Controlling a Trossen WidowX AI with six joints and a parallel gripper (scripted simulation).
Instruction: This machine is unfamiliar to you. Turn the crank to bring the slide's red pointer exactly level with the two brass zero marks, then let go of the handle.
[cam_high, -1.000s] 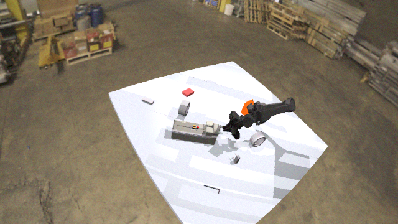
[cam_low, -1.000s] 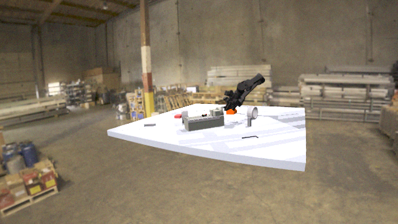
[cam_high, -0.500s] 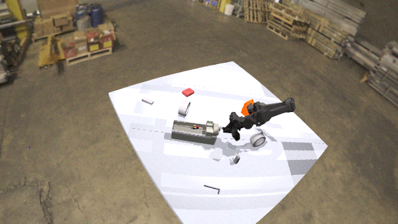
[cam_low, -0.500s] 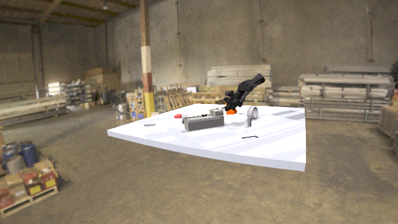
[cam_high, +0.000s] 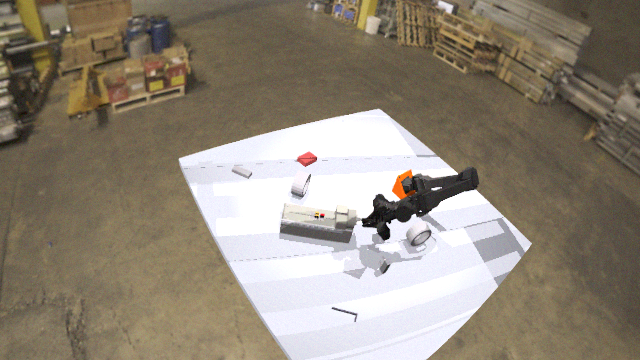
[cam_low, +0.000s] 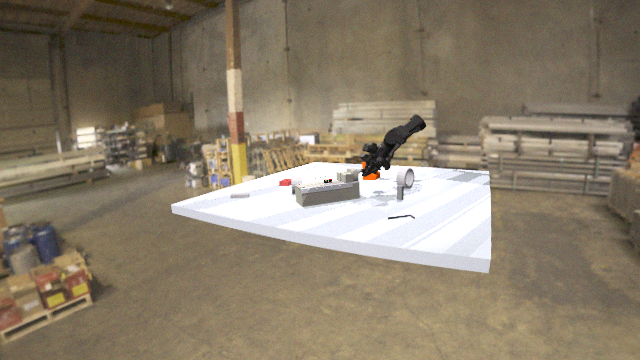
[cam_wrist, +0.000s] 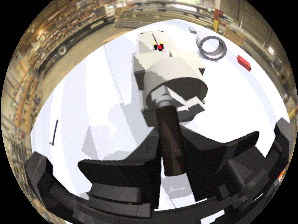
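The machine is a long grey box (cam_high: 315, 232) (cam_low: 327, 194) with a slotted top and a pale round hub at its crank end. The red pointer (cam_high: 322, 215) (cam_low: 330, 180) (cam_wrist: 160, 47) sits beside the brass marks (cam_high: 317, 215) (cam_low: 326, 181), slightly towards the crank end; they look close but not level. The dark crank handle (cam_wrist: 172, 145) sticks out from the hub towards the wrist camera. My gripper (cam_high: 366, 221) (cam_low: 364, 173) (cam_wrist: 166, 128) is shut on the handle, one finger on each side. The handle is mostly hidden in the top and exterior views.
A grey ring (cam_wrist: 212, 58) and a red block (cam_high: 307, 159) (cam_low: 285, 182) (cam_wrist: 244, 62) lie beyond the machine. Another ring (cam_low: 399, 176) stands close beside the arm. A hex key (cam_high: 345, 311) (cam_low: 401, 217) (cam_wrist: 54, 132) lies on the near side. An orange piece (cam_high: 399, 186) (cam_low: 371, 176) is by the arm.
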